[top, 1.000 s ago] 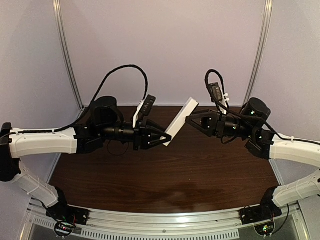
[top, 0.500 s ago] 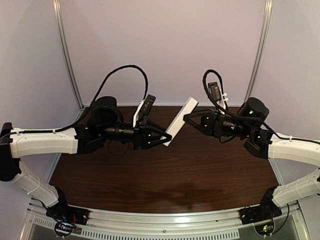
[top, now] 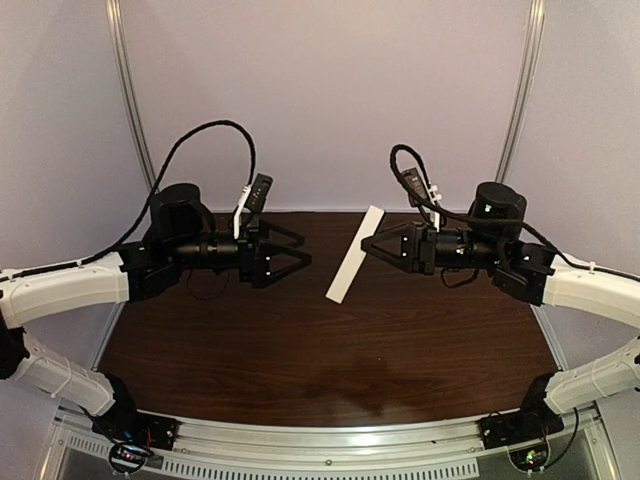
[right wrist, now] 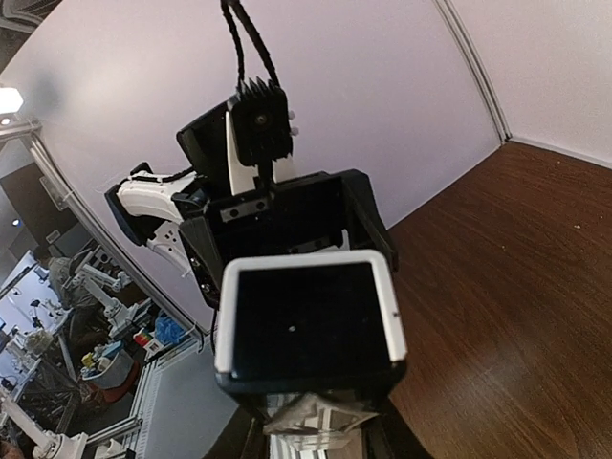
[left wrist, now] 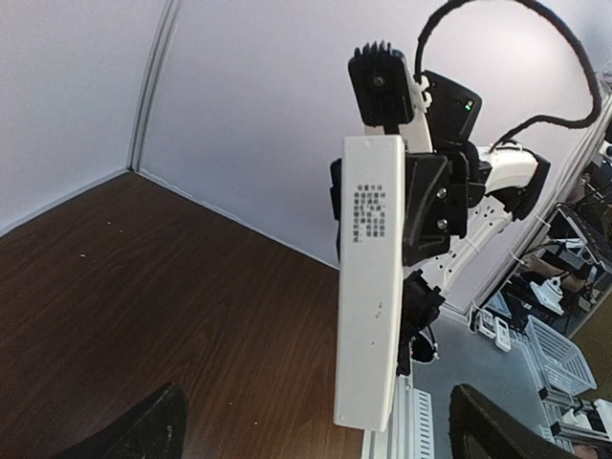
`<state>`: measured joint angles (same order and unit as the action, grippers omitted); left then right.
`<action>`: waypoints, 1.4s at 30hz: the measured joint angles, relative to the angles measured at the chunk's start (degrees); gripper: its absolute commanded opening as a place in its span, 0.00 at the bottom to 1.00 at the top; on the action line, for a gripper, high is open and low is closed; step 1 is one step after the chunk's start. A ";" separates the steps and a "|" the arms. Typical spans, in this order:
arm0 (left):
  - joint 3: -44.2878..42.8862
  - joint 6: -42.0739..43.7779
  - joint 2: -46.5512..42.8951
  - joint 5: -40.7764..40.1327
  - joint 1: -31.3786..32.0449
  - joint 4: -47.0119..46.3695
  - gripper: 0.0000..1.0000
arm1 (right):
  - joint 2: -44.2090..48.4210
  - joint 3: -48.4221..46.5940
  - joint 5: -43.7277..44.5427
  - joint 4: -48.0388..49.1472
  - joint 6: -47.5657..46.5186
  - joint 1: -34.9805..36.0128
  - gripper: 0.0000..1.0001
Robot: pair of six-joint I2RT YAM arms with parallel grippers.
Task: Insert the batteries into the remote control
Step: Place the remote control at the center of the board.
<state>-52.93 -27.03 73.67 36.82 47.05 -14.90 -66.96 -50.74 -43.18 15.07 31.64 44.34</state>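
The left fingers (top: 295, 263) have released the slim white rectangular plastic remote control (top: 354, 256) and drawn back. They now stand wide apart and empty, well clear of its lower end. The right fingers (top: 375, 241) are clamped on the remote's upper end, holding it tilted above the dark wooden tabletop (top: 330, 350), lower end toward the left fingers.

The top view looks down from above and behind both arm bases, over the whole table (top: 330, 350). The left wrist camera faces forward past the left gripper (top: 300, 250) at the remote control (left wrist: 371, 277), close ahead. The right wrist camera looks out along the right gripper (top: 366, 245), and the end of the remote control sits just before its lens. All three views share the remote control.
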 measured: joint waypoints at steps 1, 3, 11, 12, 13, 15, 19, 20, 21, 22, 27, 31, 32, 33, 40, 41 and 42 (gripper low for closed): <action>0.42 0.26 -1.44 -0.55 -0.98 0.79 0.97 | -0.11 -1.25 0.74 -3.28 -1.22 -0.02 0.06; 1.09 0.57 -4.04 -1.97 -2.67 2.32 0.97 | -0.98 -4.33 2.62 -9.92 -3.74 -0.02 0.05; 6.34 -1.11 -9.42 -11.04 -7.80 6.97 0.98 | -10.01 -14.05 12.41 -33.11 -11.91 -0.02 0.03; 7.04 -1.51 -9.77 -12.04 -8.20 7.63 0.97 | -10.84 -14.29 13.79 -35.41 -12.44 -0.02 0.03; 7.72 -1.86 -10.12 -13.38 -8.55 8.20 0.97 | -11.72 -14.60 15.19 -37.66 -13.11 -0.02 0.03; 8.46 -2.25 -10.69 -16.20 -9.07 10.01 0.97 | -13.84 -15.47 17.51 -41.42 -14.03 0.04 0.03; 8.50 -2.75 -10.91 -21.00 -9.60 12.85 0.97 | -19.28 -18.71 21.79 -47.50 -15.98 0.68 0.02; 8.50 -2.93 -10.91 -21.88 -9.88 13.49 0.97 | -20.52 -19.30 22.49 -48.63 -16.46 0.92 0.02; 8.50 -3.06 -10.91 -22.75 -10.32 14.14 0.97 | -21.59 -19.65 22.80 -49.53 -16.76 1.14 0.02; 8.50 -3.15 -10.91 -23.23 -10.71 14.71 0.97 | -22.86 -20.15 23.28 -50.93 -17.18 1.44 0.02; 8.61 -3.56 -10.84 -25.14 -12.15 16.72 0.97 | -28.37 -22.71 24.22 -56.57 -19.15 2.73 0.02; 9.18 -3.74 -10.84 -25.53 -12.20 16.68 0.97 | -32.35 -25.66 24.70 -60.85 -20.81 3.96 0.02; 9.51 -3.80 -10.84 -25.57 -12.20 16.70 0.97 | -33.31 -26.29 24.83 -61.68 -21.24 4.28 0.02; 9.81 -3.87 -10.84 -25.62 -12.20 16.72 0.97 | -33.99 -26.67 24.87 -62.27 -21.42 4.59 0.02; 10.84 -3.98 -10.73 -26.47 -12.20 16.72 0.97 | -40.02 -29.77 26.29 -67.47 -24.04 7.17 0.03; 10.97 -3.98 -10.71 -26.73 -12.24 16.72 0.97 | -40.89 -30.58 26.67 -68.15 -24.37 7.52 0.04; 11.10 -3.98 -10.67 -26.88 -12.28 16.72 0.97 | -41.59 -31.17 26.97 -68.57 -24.61 7.76 0.04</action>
<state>-41.82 -31.00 63.00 9.93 34.76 1.83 -108.55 -81.91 -16.21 -53.49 7.03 52.10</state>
